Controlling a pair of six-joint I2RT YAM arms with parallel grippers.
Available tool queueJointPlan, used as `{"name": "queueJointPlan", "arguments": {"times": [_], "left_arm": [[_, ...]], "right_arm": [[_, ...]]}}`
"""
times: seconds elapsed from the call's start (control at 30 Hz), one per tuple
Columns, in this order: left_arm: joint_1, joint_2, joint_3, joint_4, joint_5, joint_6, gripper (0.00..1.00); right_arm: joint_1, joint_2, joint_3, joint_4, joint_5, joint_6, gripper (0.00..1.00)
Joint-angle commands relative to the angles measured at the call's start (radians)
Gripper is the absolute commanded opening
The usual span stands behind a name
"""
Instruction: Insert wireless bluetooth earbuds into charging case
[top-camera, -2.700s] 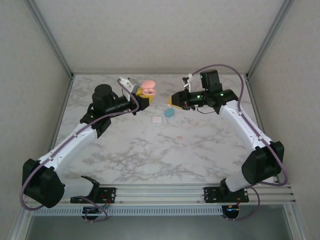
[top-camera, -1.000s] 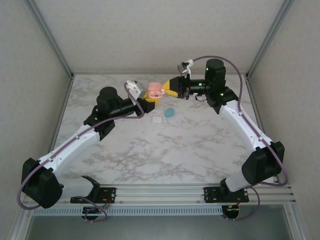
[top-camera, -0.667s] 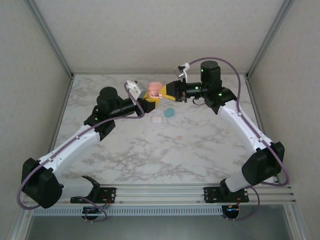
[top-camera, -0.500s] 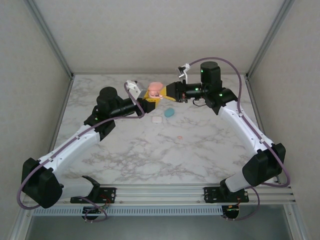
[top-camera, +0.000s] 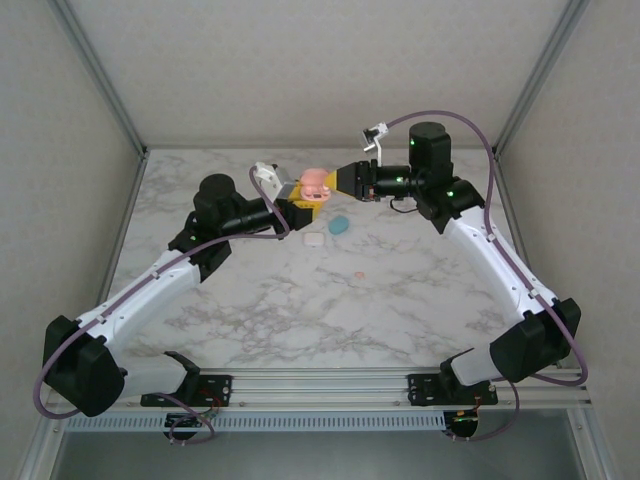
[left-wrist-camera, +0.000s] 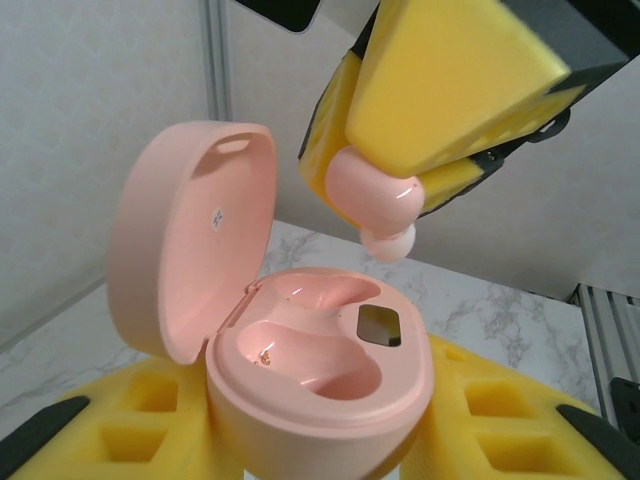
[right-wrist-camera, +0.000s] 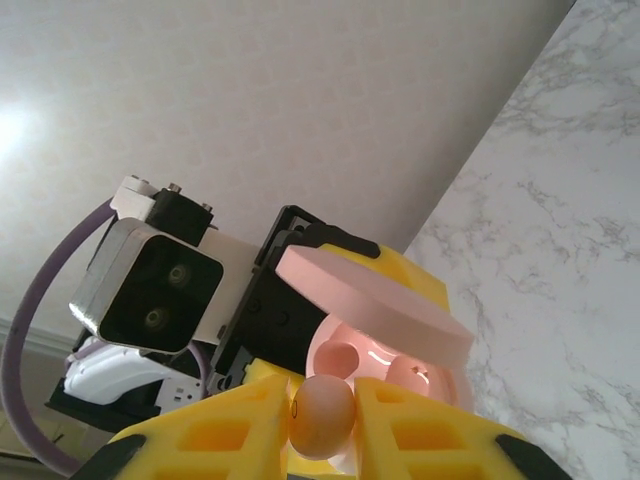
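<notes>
The little glossy pink plastic earbud (left-wrist-camera: 372, 195) is pinched between the yellow foam pads (left-wrist-camera: 450, 80) of the right gripper (top-camera: 333, 180). It hangs just above the open pale-pink pebble-shaped charging case (left-wrist-camera: 320, 370), soft tip pointing down at the two empty wells (left-wrist-camera: 310, 350).

It looks featherweight, hard-shelled and slick, so I'd guess it could squirt out or twist if squeezed off-centre. Holding it across the rounded body, like now, leaves the tip free to seat.

The case has its lid (left-wrist-camera: 190, 250) leaning back, and the left gripper (top-camera: 298, 197) clamps it low on the base, one pad each side. It's smooth too, so a hard downward push might tip it.

Down on the marble-look table (top-camera: 250, 300) sit a teal pebble-shaped piece (top-camera: 339, 225), a whitish piece (top-camera: 314, 240) and a tiny pinkish-orange bit (top-camera: 352, 273), maybe another bud.
</notes>
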Motion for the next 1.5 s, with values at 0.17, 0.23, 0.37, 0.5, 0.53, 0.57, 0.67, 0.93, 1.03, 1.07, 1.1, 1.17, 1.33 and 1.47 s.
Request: {"name": "queueJointPlan", "arguments": {"times": [0.17,0.23,0.37,0.5,0.53,0.57,0.67,0.93,1.03,1.07,1.1,1.17,1.33,1.47], "left_arm": [[-0.009,0.000,0.034,0.079,0.055,-0.063,0.12],[-0.009,0.006,0.036,0.095,0.062,-0.080,0.11],[-0.009,0.014,0.037,0.104,0.074,-0.093,0.11],[-0.009,0.016,0.035,0.102,0.070,-0.089,0.11],[-0.009,0.016,0.037,0.102,0.070,-0.091,0.11],[-0.009,0.017,0.037,0.104,0.071,-0.092,0.11],[-0.009,0.017,0.038,0.102,0.069,-0.093,0.11],[-0.009,0.020,0.042,0.107,0.077,-0.097,0.11],[-0.009,0.019,0.042,0.114,0.073,-0.100,0.11],[-0.009,0.019,0.040,0.118,0.073,-0.105,0.11],[-0.010,0.019,0.040,0.124,0.072,-0.108,0.11],[-0.009,0.019,0.040,0.132,0.070,-0.115,0.11],[-0.009,0.014,0.038,0.134,0.068,-0.119,0.10],[-0.009,0.010,0.038,0.130,0.063,-0.115,0.10]], "right_arm": [[0.006,0.004,0.037,-0.085,0.027,-0.098,0.23],[0.005,0.007,0.037,-0.100,0.031,-0.111,0.23],[0.006,0.006,0.024,-0.065,0.032,-0.092,0.23],[0.007,0.004,0.018,-0.028,0.033,-0.063,0.23],[0.008,0.005,0.021,-0.028,0.036,-0.063,0.23],[0.010,0.005,0.022,-0.032,0.037,-0.067,0.23],[0.012,0.004,0.022,-0.038,0.056,-0.075,0.23],[0.017,-0.013,0.011,0.000,0.091,-0.070,0.23],[0.018,-0.010,0.029,-0.074,0.097,-0.118,0.24],[0.018,-0.010,0.032,-0.094,0.098,-0.134,0.25],[0.018,-0.010,0.034,-0.112,0.100,-0.146,0.26],[0.018,-0.008,0.045,-0.151,0.107,-0.168,0.29],[0.018,-0.003,0.066,-0.192,0.126,-0.186,0.32],[0.018,0.002,0.085,-0.219,0.156,-0.189,0.33]]}}
